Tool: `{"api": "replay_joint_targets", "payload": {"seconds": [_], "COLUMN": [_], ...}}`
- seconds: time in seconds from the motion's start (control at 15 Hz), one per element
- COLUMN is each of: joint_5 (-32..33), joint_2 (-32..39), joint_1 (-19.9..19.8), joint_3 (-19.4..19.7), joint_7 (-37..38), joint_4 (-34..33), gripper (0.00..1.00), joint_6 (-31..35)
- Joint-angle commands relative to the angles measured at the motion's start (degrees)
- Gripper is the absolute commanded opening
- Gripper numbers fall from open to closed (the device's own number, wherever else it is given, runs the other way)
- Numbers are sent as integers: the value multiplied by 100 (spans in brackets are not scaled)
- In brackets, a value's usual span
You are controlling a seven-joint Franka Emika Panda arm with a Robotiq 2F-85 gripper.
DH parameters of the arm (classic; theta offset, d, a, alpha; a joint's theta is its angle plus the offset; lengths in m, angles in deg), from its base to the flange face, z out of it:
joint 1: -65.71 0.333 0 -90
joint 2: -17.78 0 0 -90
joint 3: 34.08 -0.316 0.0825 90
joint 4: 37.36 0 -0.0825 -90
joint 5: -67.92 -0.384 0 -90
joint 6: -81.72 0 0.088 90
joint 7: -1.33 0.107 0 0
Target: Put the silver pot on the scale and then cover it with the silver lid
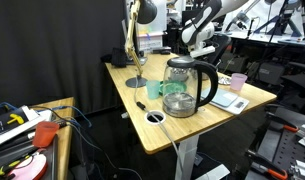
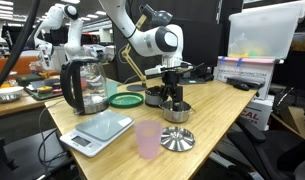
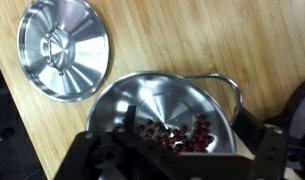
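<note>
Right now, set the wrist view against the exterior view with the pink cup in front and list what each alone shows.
Only the wrist view: small dark red pieces inside the silver pot. Only the exterior view: the scale, the pink cup and the glass kettle. Both: the pot, the silver lid lying beside it on the wooden table, and the open gripper over the pot.

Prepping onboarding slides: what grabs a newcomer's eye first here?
The open pincer hangs right over the silver pot mid-table, which holds small red pieces in the wrist view. The silver lid lies on the wood beside it; a tall glass kettle stands behind the scale.
</note>
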Motion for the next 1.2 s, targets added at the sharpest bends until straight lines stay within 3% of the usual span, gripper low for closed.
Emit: {"api": "replay_joint_targets", "payload": {"seconds": [0.0, 0.33, 0.67, 1.13], "joint_5": [-154, -244, -487, -573], "joint_2": [192, 231, -27, -276], "joint_1": [-120, -132, -278, -323], "joint_3": [-87, -113, -479, -735], "joint_7": [-151, -181, -1151, -2146], "joint_4": [-334, -407, -141, 139], "gripper": [69, 33, 2, 3], "joint_6": [-231, -238, -517, -1096]}}
